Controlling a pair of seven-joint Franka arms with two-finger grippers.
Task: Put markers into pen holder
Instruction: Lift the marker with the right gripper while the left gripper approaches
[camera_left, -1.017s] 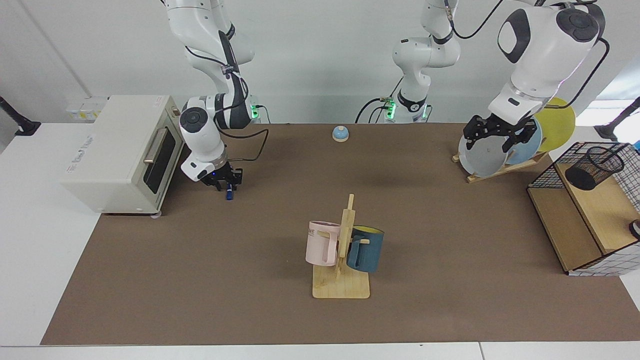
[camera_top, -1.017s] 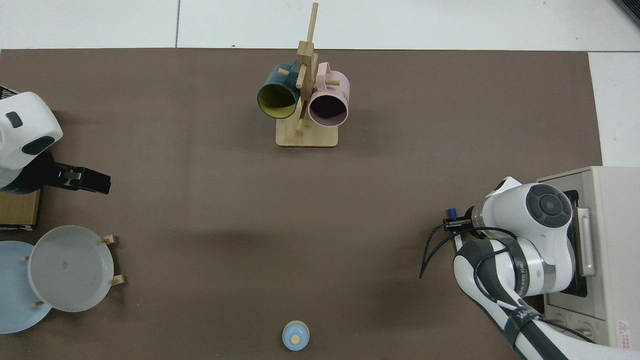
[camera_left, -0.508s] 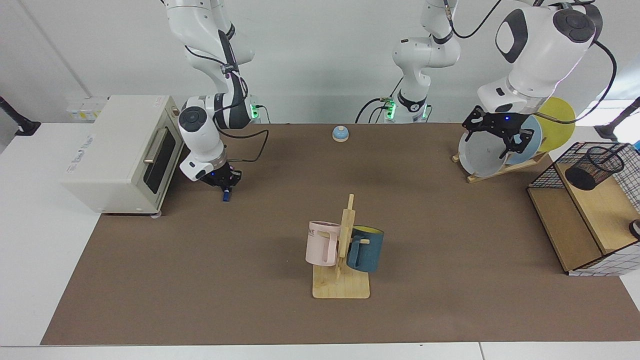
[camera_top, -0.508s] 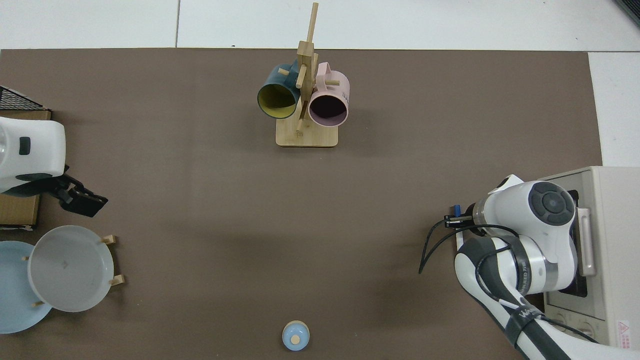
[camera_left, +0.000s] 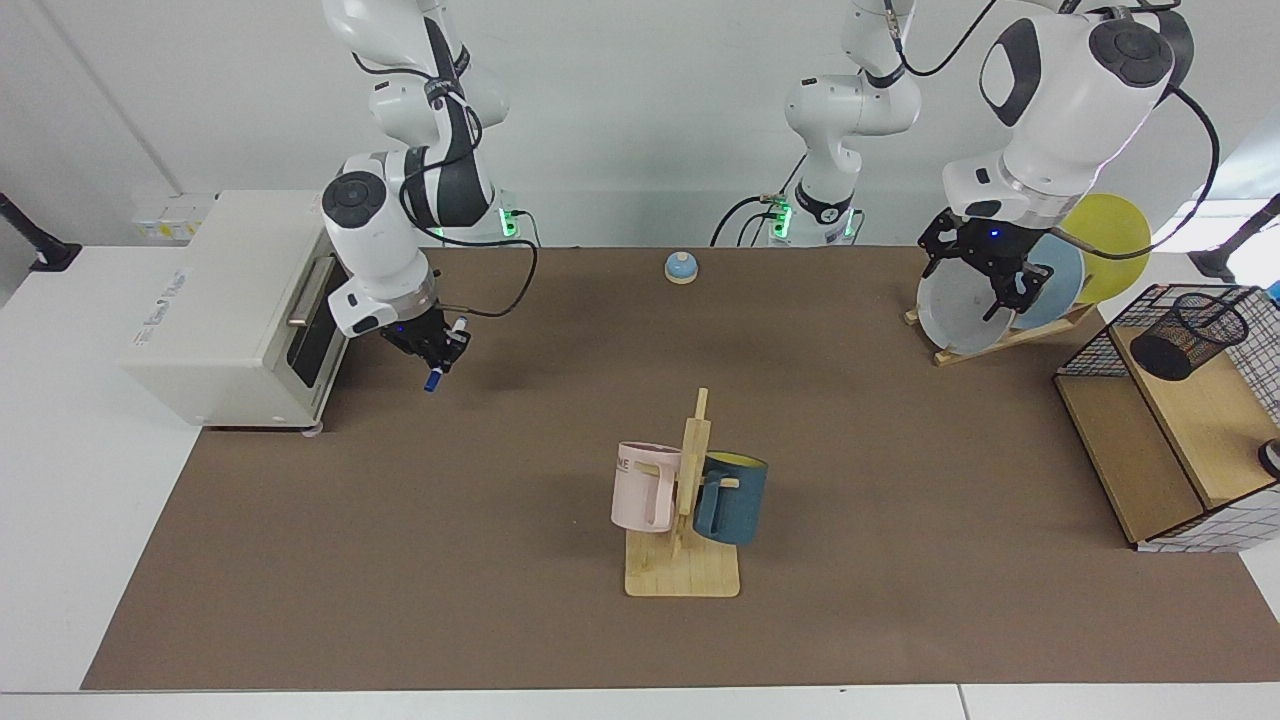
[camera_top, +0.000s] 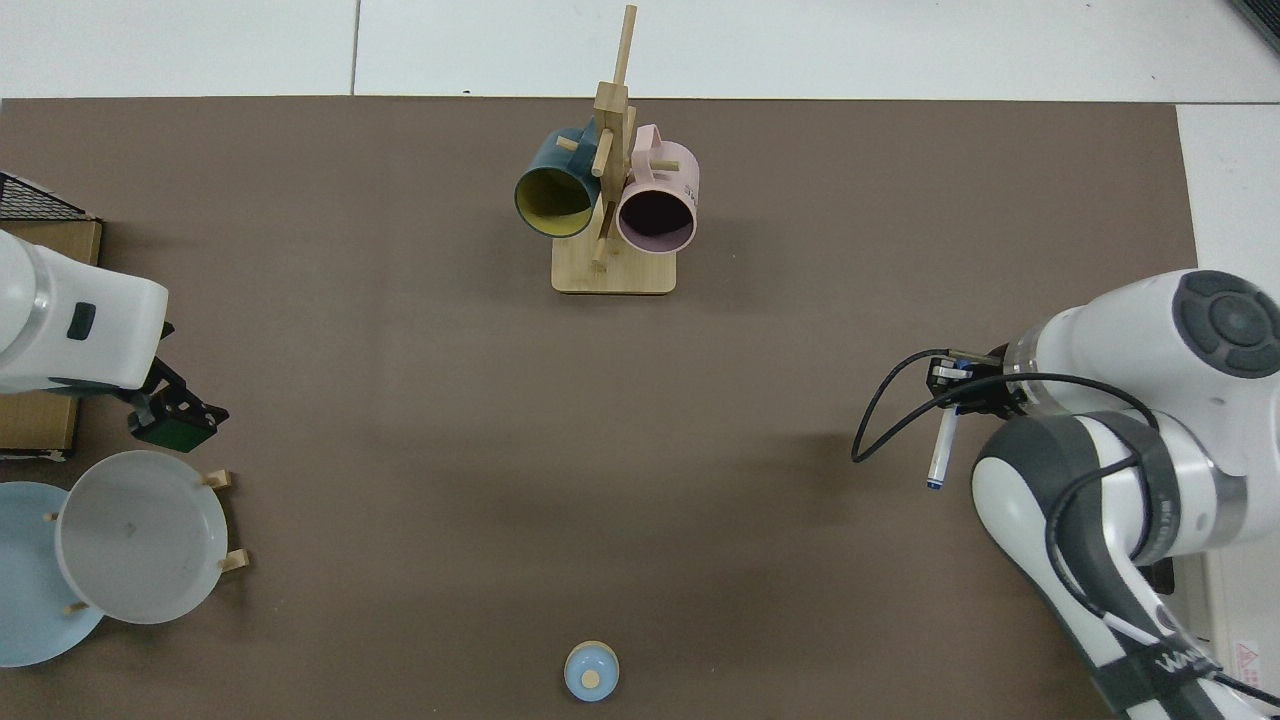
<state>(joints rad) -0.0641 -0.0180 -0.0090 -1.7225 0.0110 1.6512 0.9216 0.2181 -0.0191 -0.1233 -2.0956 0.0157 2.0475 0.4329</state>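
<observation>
Facing view: right claw (camera_left: 437, 352), near the toaster oven (camera_left: 240, 300), is clamped on the marker (camera_left: 443, 354), which is tilted and clear of the counter (camera_left: 500, 560). Left claw (camera_left: 985, 270) hangs before the plates (camera_left: 955, 305); it is fully open. Pen holder (camera_left: 1193, 333) lies tilted in the wire basket (camera_left: 1120, 310), far right.

Top view: marker (camera_top: 941, 455) projects from the right claw (camera_top: 962, 392).

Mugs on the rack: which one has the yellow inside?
The dark blue mug; its inside is yellow, while the pink mug beside it is pink inside.
</observation>
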